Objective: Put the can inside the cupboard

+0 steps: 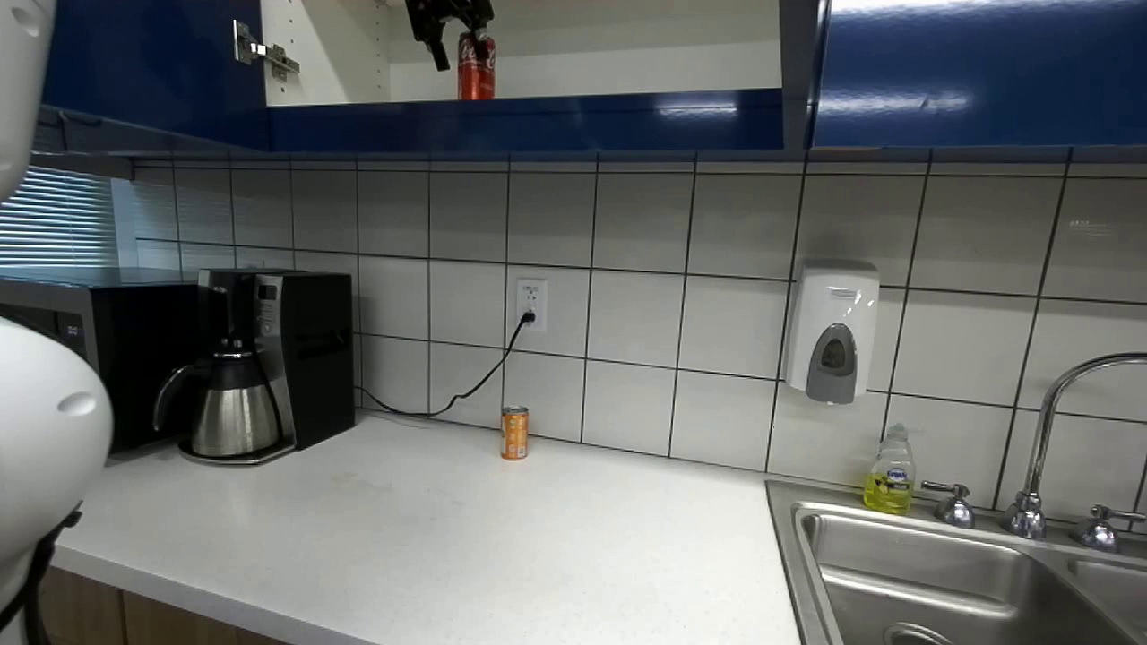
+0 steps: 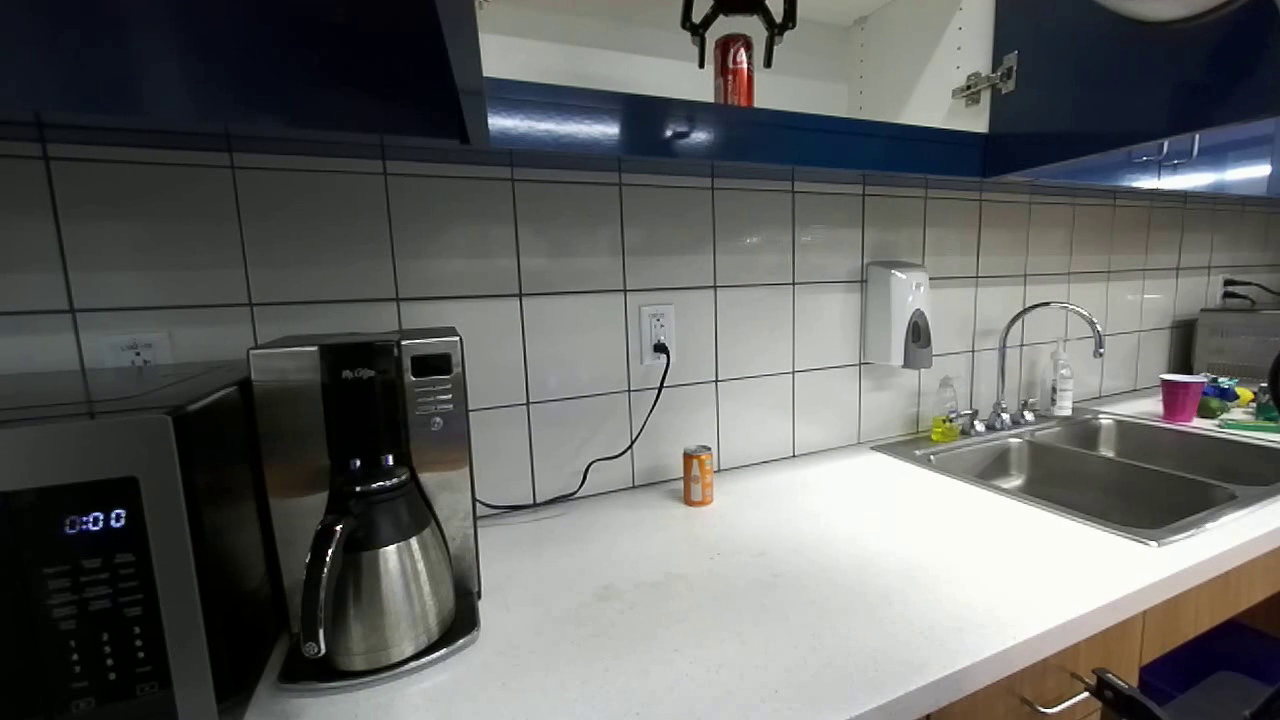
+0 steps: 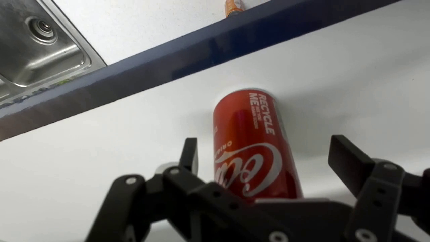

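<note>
Here, the small red cylindrical drink can with white lettering stands upright inside the wall-mounted cupboard with glossy dark blue doors and a white interior, close to its front. In the wrist view, a strip of bare white floor lies between the can's base and the shiny dark blue front lip, and more open floor stretches away on both sides. The black two-fingered gripper straddles the can's upper part, its fingers spread apart; white shows between each and the can, with the wider gap on the right of the wrist view. The glossy blue door is swung outward. Below, the white countertop spreads from the black-and-steel coffee maker to the rim of the stainless-steel sink, with a small orange cylindrical can near the tiled wall.
</note>
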`<state>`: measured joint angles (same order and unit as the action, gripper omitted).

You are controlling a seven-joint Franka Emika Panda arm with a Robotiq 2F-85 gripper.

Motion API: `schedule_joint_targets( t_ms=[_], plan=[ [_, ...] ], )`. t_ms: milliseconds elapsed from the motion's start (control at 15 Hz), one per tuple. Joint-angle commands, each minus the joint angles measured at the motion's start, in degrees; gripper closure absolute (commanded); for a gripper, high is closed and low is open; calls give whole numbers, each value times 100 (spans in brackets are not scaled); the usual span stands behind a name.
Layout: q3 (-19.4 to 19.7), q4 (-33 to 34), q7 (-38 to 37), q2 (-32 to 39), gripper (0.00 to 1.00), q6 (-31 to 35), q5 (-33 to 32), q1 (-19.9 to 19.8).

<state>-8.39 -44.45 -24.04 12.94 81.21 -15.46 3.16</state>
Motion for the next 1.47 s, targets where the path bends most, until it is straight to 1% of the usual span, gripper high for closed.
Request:
schedule_joint_targets(
  t_ms=[0, 133, 267, 600, 1000, 1200, 1400],
  plan=[
    [-42, -770, 19, -488, 0, 170, 256, -66],
    [-33, -1261, 16, -787, 0, 286, 380, -77],
    [-9, -1886, 0, -1185, 0, 496, 465, -78],
    [31, -3213, 73, -2159, 0, 868, 625, -27],
    [58, -4987, 162, -3248, 0, 1441, 600, 128],
    [0, -5938, 230, -3628, 0, 1890, 611, 115],
    [6, -6988, 286, -3958, 0, 2535, 616, 120]
  ],
)
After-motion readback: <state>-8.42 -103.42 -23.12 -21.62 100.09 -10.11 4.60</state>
